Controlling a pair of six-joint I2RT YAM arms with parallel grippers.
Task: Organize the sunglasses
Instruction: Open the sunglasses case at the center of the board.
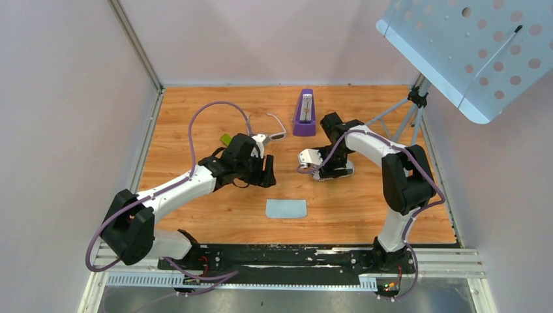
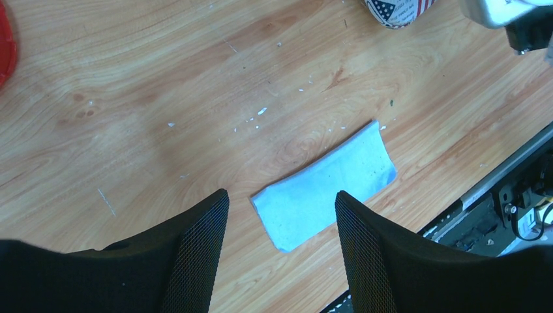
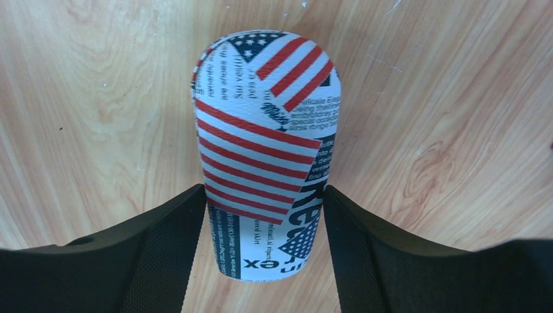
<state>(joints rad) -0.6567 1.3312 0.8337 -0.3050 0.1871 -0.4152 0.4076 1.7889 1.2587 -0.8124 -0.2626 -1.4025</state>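
Black-and-white arms (image 1: 182,188), purple cables (image 1: 224,102)

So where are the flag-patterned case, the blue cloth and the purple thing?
flag-patterned case (image 3: 261,150): right wrist view, middle of its top.
blue cloth (image 2: 326,186): left wrist view, its centre.
purple thing (image 1: 304,116): top view, its sloping face.

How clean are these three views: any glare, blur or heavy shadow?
Top external: even light, only soft shadows on the wooden tabletop, no blur. Left wrist: the light blue rectangular cloth is sharp; a pale metal part at the top right is blown out. Right wrist: the print on the stars-and-stripes oblong case is crisp, no glare.
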